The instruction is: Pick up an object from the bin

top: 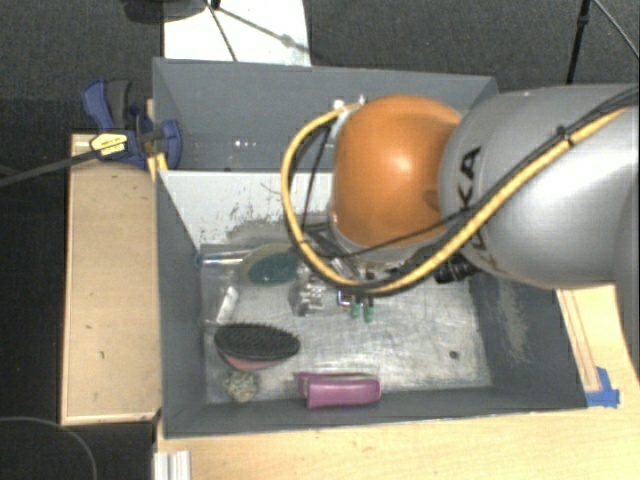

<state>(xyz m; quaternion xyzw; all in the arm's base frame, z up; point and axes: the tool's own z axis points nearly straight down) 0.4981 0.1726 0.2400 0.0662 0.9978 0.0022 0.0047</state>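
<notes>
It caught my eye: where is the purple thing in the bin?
The purple thing lies on the bin floor by the near wall, low in the camera view, just below and right of the dark oval brush.

The orange wrist cover (390, 168) hides most of the tool (360, 310); the silvery bit (308, 296) beside it is unidentifiable.
</notes>
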